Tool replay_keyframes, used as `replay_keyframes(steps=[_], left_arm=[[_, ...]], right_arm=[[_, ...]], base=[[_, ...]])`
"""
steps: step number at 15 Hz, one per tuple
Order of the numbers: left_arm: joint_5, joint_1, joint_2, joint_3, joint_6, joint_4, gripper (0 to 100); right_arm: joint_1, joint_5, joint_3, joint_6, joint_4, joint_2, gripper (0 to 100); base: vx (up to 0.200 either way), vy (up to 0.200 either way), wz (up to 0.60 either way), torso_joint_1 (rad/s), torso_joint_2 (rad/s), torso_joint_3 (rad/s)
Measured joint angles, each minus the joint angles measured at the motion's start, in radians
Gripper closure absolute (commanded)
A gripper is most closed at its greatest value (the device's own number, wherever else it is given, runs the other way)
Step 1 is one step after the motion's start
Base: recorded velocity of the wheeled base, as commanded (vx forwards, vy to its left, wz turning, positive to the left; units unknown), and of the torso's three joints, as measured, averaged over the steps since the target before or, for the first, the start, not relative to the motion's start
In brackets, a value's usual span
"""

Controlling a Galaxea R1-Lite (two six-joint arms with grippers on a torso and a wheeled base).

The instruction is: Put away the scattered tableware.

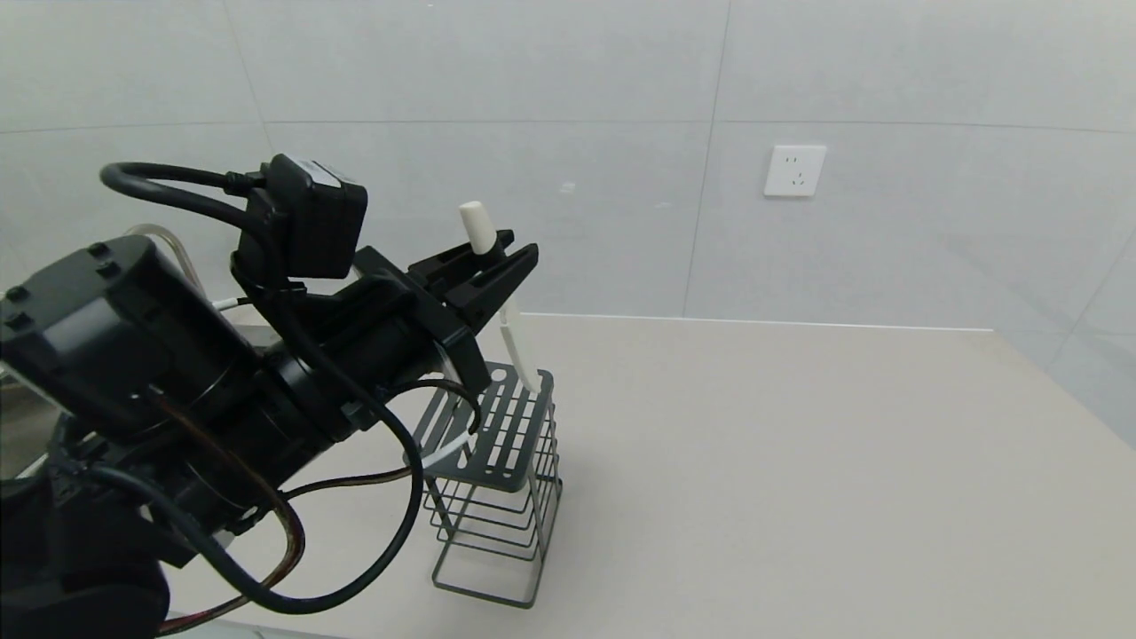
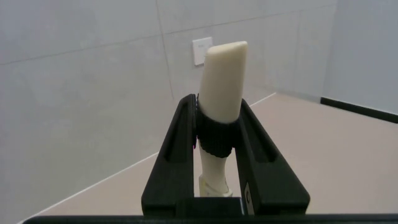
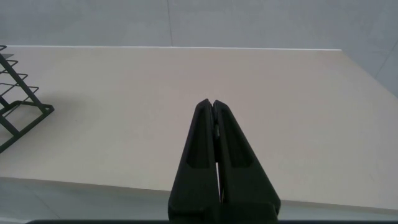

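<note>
My left gripper (image 1: 495, 259) is pinching the utensil (image 1: 477, 227), a white one with a pale handle and a dark band. The fingers (image 2: 181, 134) press on it from both sides at that band. The handle end stands up above the jaws, and the thin end (image 1: 520, 357) hangs down below them.

The relation that matters is this: the long axis of the utensil is nearly upright, leaning only a little, and the rack (image 1: 497, 470) is directly under it. The thin end comes down to the far corner of the rack's slotted top. I cannot tell if the tip is already in a slot or only touching the plate. I judge that the next move is straight down along this axis, with the tip kept in line with one slot. If it is off, the tip may catch on the plate between two slots.

My right gripper (image 3: 214, 107) is pressed together and holds nothing. It hangs over the bare counter (image 3: 261, 81), well apart from the rack (image 3: 15, 106), so the left arm is clearly the nearer one and already has the thing.

Counting: one utensil, one rack, two grippers. A thin white strip crosses the rack beside my left arm, and I cannot say what it is.
</note>
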Motion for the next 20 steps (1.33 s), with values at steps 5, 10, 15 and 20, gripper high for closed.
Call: replay_keyframes(steps=[5,10,15,20], left_arm=[[-0.013,0.037,0.031,0.000,0.023,-0.005,100],[-0.016,0.040,0.045,0.001,0.033,-0.006,100],[-0.031,0.027,0.063,0.001,0.047,-0.007,100],[-0.031,0.033,0.074,0.000,0.046,-0.009,100]], right_arm=[[0.000,0.000,0.000,0.001,0.000,0.000,100],[0.000,-0.001,0.000,0.001,0.000,0.000,100],[0.000,-0.001,0.000,0.001,0.000,0.000,100],[0.000,-0.001,0.000,0.000,0.000,0.001,0]], base=[[0.000,0.000,0.00,0.000,0.00,0.000],[0.000,0.000,0.00,0.000,0.00,0.000],[0.000,0.000,0.00,0.000,0.00,0.000],[0.000,0.000,0.00,0.000,0.00,0.000]])
